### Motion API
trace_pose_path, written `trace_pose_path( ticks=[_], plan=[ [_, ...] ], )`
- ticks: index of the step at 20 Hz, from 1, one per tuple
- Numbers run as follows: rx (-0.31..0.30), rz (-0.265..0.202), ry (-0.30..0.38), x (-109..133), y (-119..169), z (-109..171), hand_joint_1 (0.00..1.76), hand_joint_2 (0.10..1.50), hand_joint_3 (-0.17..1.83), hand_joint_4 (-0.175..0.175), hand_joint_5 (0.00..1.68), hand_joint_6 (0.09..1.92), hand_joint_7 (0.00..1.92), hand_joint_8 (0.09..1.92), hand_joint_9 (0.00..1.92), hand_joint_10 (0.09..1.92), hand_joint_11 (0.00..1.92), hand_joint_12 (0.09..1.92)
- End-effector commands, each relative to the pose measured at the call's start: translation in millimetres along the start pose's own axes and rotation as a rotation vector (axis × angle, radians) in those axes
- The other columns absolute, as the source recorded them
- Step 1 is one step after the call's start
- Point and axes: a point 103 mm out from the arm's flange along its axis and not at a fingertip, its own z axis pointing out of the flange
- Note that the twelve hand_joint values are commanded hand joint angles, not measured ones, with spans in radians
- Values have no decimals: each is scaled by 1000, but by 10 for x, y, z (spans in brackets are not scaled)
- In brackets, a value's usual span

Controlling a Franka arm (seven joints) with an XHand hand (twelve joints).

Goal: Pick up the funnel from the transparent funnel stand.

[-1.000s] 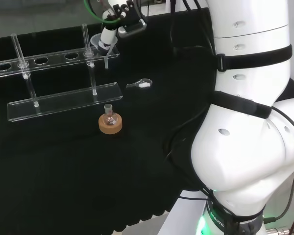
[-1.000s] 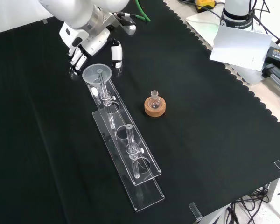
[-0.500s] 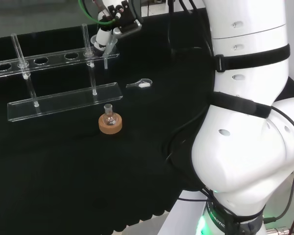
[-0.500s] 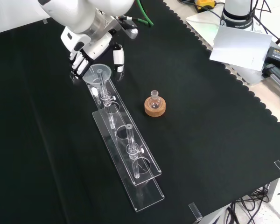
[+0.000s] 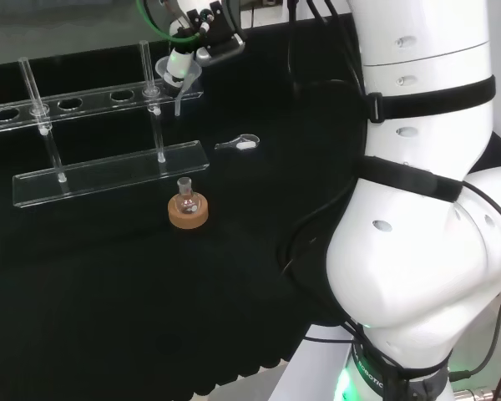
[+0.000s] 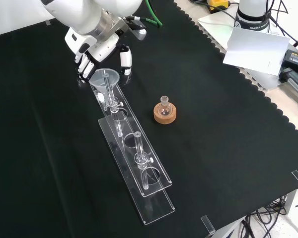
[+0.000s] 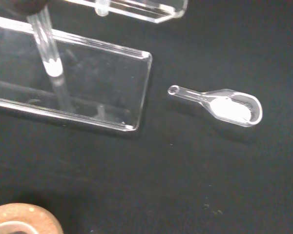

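The clear funnel (image 6: 105, 77) sits in the end hole of the transparent funnel stand (image 6: 139, 184), its stem hanging down through the upper shelf. In the front view the black and white hand (image 6: 97, 42) hovers just behind it. Its fingers (image 6: 84, 65) stand to the left of the bowl and its thumb (image 6: 125, 62) to the right, with a small gap to the rim. In the head view the hand (image 5: 190, 33) is above the funnel (image 5: 177, 72) at the right end of the stand (image 5: 67, 107).
A small flask on a cork ring (image 6: 165, 111) stands right of the stand in the front view. A clear scoop with white powder (image 5: 242, 144) lies beside the stand's base (image 7: 88, 92). Papers and cables lie past the cloth's right edge (image 6: 258, 47).
The hand has stayed by the funnel, and its fingers and thumb now flank the bowl more closely. The funnel still sits in the stand.
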Motion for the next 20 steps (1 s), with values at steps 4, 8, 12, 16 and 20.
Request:
trace_pose_path(
  ticks=[4,8,12,16,20],
  plan=[
    [-234,81,-90,131,-145,-259,971,790,451,-37,718,281,627,660,1107,379,822,1065],
    [-289,79,-95,89,-334,-511,1028,781,509,-28,777,476,697,657,1216,272,924,984],
    [-287,90,-105,31,-547,-711,1033,775,525,-24,778,539,704,662,1230,244,928,976],
    [-275,87,-94,-30,-767,-848,1002,771,539,21,883,569,746,658,1230,228,904,1008],
    [-273,121,-103,-85,-974,-916,970,767,547,43,947,567,785,651,1231,223,894,1030]
  ],
)
